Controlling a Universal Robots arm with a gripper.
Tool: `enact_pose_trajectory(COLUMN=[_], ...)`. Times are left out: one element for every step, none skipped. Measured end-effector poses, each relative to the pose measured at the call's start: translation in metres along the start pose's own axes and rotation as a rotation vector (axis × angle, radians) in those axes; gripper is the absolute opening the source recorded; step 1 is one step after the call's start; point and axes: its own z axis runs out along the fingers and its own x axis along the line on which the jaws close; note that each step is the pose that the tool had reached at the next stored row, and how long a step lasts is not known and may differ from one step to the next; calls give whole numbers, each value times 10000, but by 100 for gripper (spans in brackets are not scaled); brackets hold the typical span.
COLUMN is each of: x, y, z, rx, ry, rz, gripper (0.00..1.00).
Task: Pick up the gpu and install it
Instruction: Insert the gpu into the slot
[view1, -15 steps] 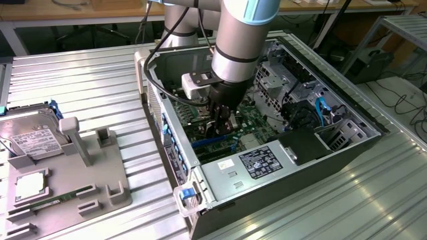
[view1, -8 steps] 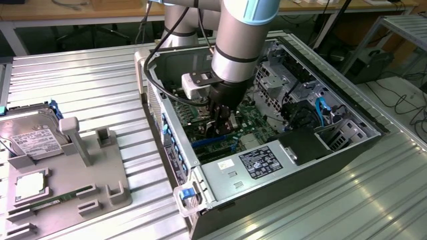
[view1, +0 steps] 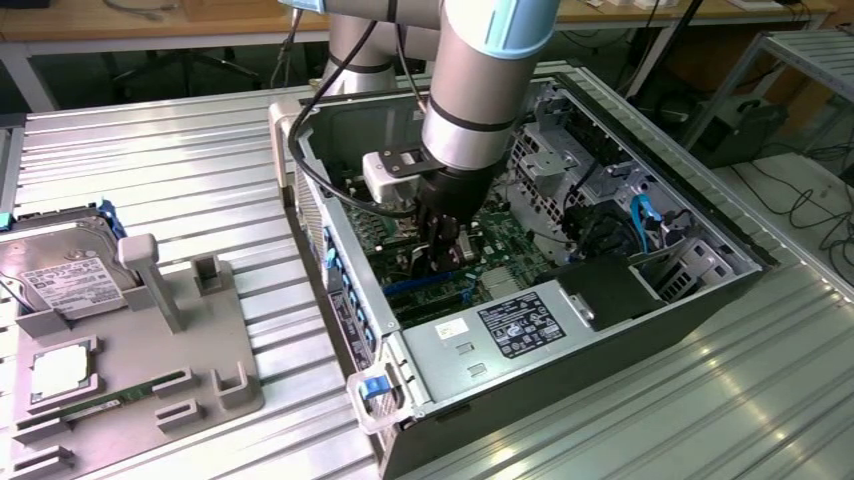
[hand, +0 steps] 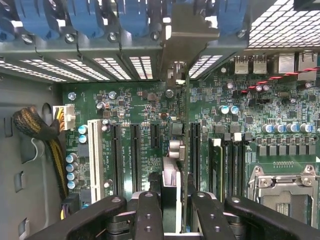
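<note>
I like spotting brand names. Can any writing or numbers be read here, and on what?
None can be read.
Black sticker on the computer case: print too small.
White label on the hard drive: blurred.
Printing on the green circuit board: too small.

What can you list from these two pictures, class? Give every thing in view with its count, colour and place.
computer case: one, black and silver, open on the ribbed metal table.
motherboard: one, green, on the case floor, with black slots and one white slot.
gpu: one, seen edge-on, held upright over the slots, its silver bracket up by the blue clips.
hard drive: one, silver with white label, on the grey holder at the exterior view's left.
memory stick: one, narrow, green, in the same holder.
arm: one, silver-grey, reaching down into the case.
pincer: one, black, closed on the gpu.
</note>
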Motion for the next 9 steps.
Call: enact_pose_trajectory(x=[0,0,0,0,1,0,0,0,0], y=[0,0,-1,-1,0,0,-1,-1,-1], z=[12,23,31,36,39,41,44,44,44], rx=[-8,-16,-19,-20,-21,-21,-21,-20,-20], ry=[0,0,0,-2,-3,-5,-10,-10,-10], rz=[0,0,-1,0,0,0,0,-1,0], gripper=[28,28,28,28,28,28,28,28,28])
